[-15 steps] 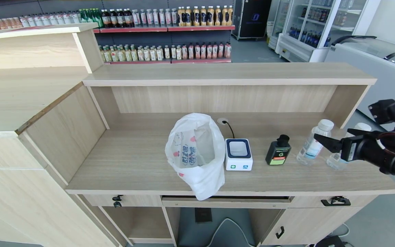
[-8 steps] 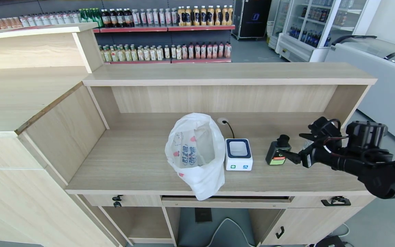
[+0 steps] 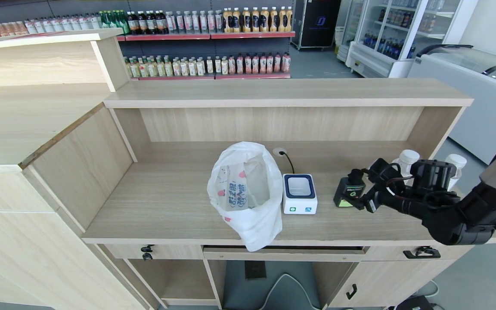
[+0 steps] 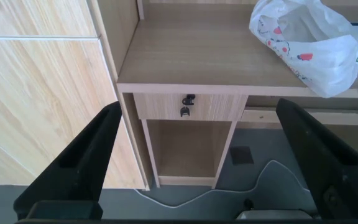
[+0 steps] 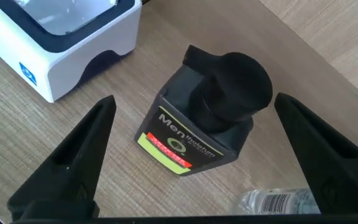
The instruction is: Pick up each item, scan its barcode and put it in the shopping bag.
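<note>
Five items sit on the worktop (image 3: 166, 202). Bag (image 3: 248, 193) gapes mid-worktop, scanner (image 3: 300, 193) just beside it. Dark bottle (image 3: 348, 191) stands near the scanner. Prob light, stiff plastic, bit slick, so I'd grab the squat body, not the cap. R pincer (image 5: 194, 106) is wide open astride it, holding nothing. L pincer (image 4: 197, 106) is open and empty too.

The counter (image 3: 166, 202) is matt, pale wood-grain. The shopping bag (image 3: 248, 206), at nine o'clock from the scanner (image 3: 300, 199), is thin crinkled white plastic; the scanner is smooth glossy plastic, the bottle (image 5: 207, 115) at its three o'clock matt black.
</note>
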`<state>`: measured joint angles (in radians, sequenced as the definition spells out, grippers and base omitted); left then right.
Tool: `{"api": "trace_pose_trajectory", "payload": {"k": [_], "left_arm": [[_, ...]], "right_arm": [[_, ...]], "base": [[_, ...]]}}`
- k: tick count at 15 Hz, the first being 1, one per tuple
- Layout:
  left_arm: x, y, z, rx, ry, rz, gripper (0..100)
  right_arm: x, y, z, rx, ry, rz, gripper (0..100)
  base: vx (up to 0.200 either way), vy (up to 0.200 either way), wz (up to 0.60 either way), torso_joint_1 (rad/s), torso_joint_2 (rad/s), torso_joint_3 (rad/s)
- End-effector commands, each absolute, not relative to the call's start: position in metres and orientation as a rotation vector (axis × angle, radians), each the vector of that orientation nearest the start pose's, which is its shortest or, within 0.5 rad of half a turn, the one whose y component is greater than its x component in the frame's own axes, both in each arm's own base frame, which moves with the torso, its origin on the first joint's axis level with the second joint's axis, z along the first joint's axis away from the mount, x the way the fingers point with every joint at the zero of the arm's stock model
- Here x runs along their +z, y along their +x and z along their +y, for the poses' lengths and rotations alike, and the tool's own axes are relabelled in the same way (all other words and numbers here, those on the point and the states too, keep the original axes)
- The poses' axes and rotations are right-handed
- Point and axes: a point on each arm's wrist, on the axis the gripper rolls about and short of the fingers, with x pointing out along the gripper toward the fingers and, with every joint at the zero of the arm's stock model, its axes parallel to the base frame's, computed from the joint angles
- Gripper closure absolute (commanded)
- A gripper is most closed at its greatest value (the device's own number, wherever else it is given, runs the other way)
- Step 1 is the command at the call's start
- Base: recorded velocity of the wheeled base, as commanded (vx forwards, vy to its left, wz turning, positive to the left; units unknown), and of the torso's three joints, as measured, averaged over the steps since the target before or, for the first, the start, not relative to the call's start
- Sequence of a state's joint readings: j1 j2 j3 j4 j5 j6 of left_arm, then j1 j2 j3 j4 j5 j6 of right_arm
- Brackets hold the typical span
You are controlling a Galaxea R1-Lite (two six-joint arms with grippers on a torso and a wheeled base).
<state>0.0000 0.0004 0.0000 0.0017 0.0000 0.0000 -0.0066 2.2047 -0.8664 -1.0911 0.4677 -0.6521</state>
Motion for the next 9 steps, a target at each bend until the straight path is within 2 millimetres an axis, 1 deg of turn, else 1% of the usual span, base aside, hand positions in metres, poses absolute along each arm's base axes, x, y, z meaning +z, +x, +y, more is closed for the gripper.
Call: {"api": "trace_pose_trajectory", "payload": {"k": [1, 4, 9], "left_arm": [[0.075, -0.023, 0.000, 0.002, 0.000, 0.002, 0], [0.075, -0.023, 0.000, 0.000, 0.000, 0.002, 0], [0.075, -0.023, 0.000, 0.000, 0.000, 0.002, 0]], "right_arm": [[0.051, 0.398, 0.007, 0.531, -0.587, 0.095, 0], [0.046, 0.406, 0.008, 0.553, -0.594, 0.078, 0], [0.036, 0.411, 0.008, 0.561, -0.627, 0.080, 0]], "base": [[0.000, 0.000, 0.00, 0.000, 0.00, 0.000], [0.000, 0.000, 0.00, 0.000, 0.00, 0.000], [0.000, 0.000, 0.00, 0.000, 0.00, 0.000]]}}
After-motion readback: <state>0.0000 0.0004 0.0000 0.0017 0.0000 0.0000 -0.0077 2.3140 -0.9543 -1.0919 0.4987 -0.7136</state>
